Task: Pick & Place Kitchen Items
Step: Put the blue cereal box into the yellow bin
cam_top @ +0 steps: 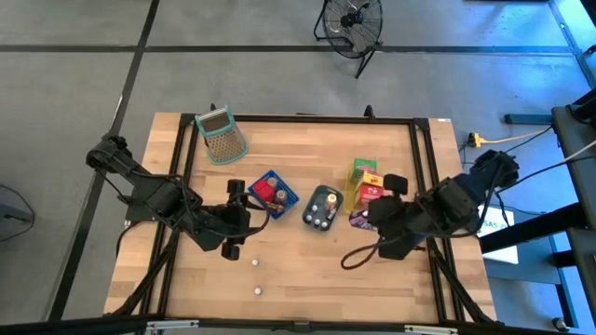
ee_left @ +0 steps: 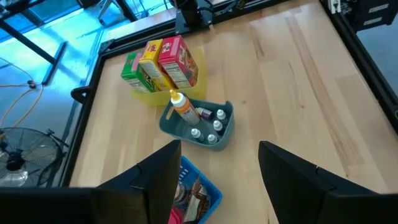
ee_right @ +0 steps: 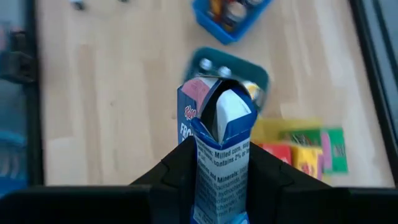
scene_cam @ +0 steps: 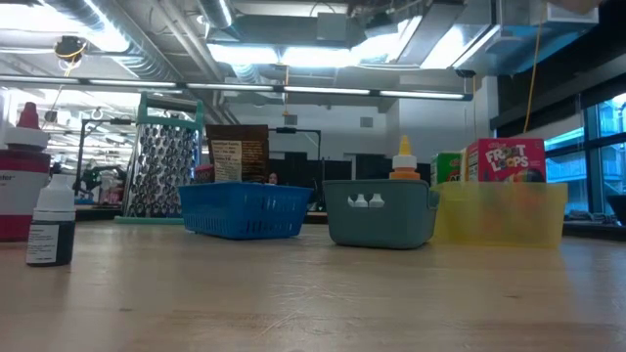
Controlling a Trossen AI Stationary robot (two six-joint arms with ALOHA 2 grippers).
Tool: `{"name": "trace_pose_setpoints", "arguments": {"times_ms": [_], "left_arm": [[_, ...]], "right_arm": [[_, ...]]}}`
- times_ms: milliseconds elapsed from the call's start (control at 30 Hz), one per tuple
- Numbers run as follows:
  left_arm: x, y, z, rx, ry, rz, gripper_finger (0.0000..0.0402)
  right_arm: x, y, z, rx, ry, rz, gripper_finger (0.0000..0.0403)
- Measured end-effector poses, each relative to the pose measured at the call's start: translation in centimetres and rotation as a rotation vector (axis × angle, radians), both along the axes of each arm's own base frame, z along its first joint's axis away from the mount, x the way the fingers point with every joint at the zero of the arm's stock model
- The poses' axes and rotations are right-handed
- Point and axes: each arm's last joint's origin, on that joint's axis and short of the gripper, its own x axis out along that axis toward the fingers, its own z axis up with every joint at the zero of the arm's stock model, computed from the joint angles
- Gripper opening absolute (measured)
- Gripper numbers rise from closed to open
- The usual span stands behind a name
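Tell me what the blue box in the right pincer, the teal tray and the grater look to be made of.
Blue box: printed cardboard, going by the folded, torn-open top flaps. It sits clamped in the right pincer.
Teal tray: probably molded plastic, matte, with smooth rounded walls.
Grater: likely shiny perforated metal in a teal frame that looks plastic.

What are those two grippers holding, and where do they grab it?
The right gripper clamps a small blue cardboard cereal box by its two sides, near the lower end. The left gripper is open, holding nothing.
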Motion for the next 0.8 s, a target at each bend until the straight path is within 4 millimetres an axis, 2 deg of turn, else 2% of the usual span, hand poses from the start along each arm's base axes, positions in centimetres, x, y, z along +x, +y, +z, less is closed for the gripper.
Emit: {"name": "trace_pose_setpoints", "arguments": {"times_ms": [133,333,533,667,800], "left_arm": [[0.0,0.0,0.0,0.000,0.000,0.001,0.0210],[0.1,0.1,0.0,0.007,-0.004,0.013,0.0210],[0.3,0.6,0.1,0.038,-0.029,0.072,0.0209],[0.5,1.2,0.1,0.042,-0.032,0.103,0.0212],[0.8,1.8,0.1,0.043,-0.031,0.126,0.0210]], "right_arm": [[-1.5,-1.0,-1.2,0.040,0.019,-0.115,0.0105],[-4.1,-2.5,-1.8,0.128,0.069,-0.127,0.0105],[-8.6,-5.4,-1.8,0.139,0.002,-0.105,0.0105],[-11.7,-7.7,-3.8,0.104,-0.071,-0.171,0.0105],[-12.8,-8.6,-6.8,0.158,-0.166,-0.202,0.0105]]}}
